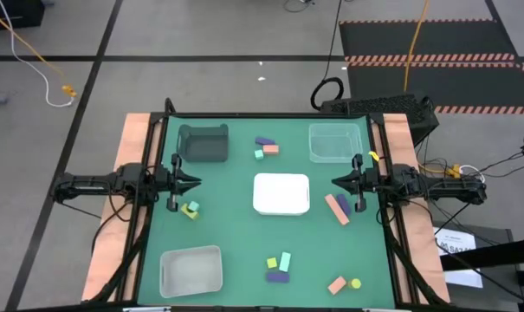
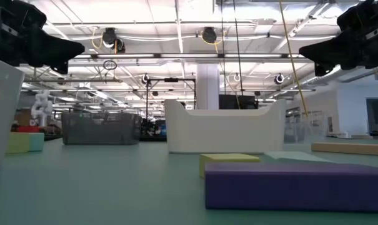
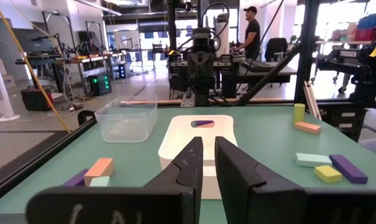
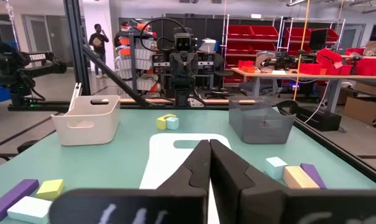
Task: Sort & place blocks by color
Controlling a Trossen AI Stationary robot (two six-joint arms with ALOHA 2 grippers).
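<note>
Blocks (image 1: pixel 277 267) lie loose on the green table (image 1: pixel 236 221) in five clusters: three by the far edge, two left, two right, three near front centre, two front right. Four trays: one grey (image 1: pixel 203 143), one clear (image 1: pixel 335 143), two white (image 1: pixel 281 193). Left gripper (image 1: pixel 192 183), slightly open, and right gripper (image 1: pixel 338 182), closed, hover empty at opposite sides.

centre: tray (image 1: pixel 281 194) | blocks (image 1: pixel 266 146) behind it | bin (image 1: pixel 190 270) near-left corner

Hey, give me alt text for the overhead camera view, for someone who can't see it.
Colored blocks lie scattered on a green table around a white tray, none sorted yet. The left gripper, slightly open, and right gripper, shut, wait at opposite edges.
</note>
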